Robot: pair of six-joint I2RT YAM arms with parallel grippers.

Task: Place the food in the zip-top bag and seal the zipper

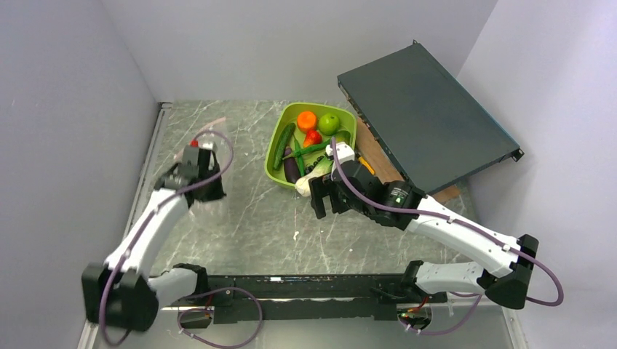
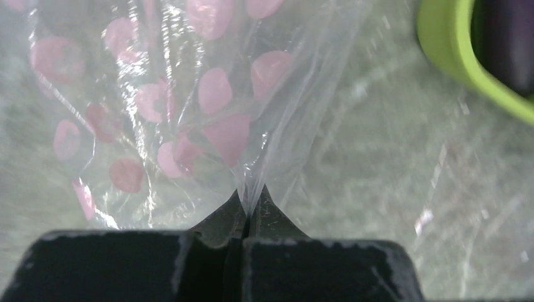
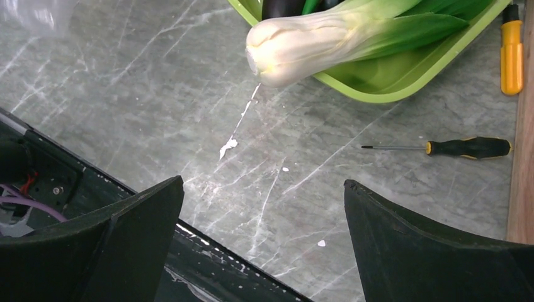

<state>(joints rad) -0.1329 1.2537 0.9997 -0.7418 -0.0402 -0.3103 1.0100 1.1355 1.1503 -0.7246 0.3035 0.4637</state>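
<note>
**Left pincer clamped on bag film; right pincer open beside tray**

**1. Pincer state**
Left pincer (image 2: 249, 217): the jaws are fully closed, with a fold of the zip-top bag (image 2: 189, 94) nipped between the tips. Right pincer (image 3: 262, 185): the jaws are spread wide and hold nothing.

**2. Location of task items**
- In the top view the bag sits at 9 o'clock from the lime-green tray (image 1: 349, 116), well apart from it, with the left pincer on it. The film is clear with pink spots. The zipper cannot be picked out with certainty.
- All the food lies in the tray: orange (image 1: 306, 120), green apple (image 1: 329, 122), red pepper (image 1: 313, 137), cucumber (image 1: 282, 144), eggplant (image 1: 291, 167) and leek (image 3: 315, 44). The white end of the leek overhangs the tray rim above the counter (image 3: 126, 94).
- Two screwdrivers (image 3: 469, 148) lie at 3 o'clock from the leek. They are not food.

**3. Handling notes (judgement)**
- Bag: thin, limp, very light and probably slippery. A pinch on one fold will not hold the mouth open, so take hold on one lip close to the mouth edge.
- Food: light, rigid and smooth, and the round pieces may roll. The leek offers the easiest grip, across its white stem where it overhangs.

**4. Arm pose**
- Left arm: rises from its base at 7 o'clock toward 1 o'clock, with the wrist tipped down onto the bag.
- Right arm: the elbow is out at 4 o'clock and the forearm runs toward 10 o'clock. Its pincer points down at the counter, just off the tray's 6 o'clock rim.
</note>
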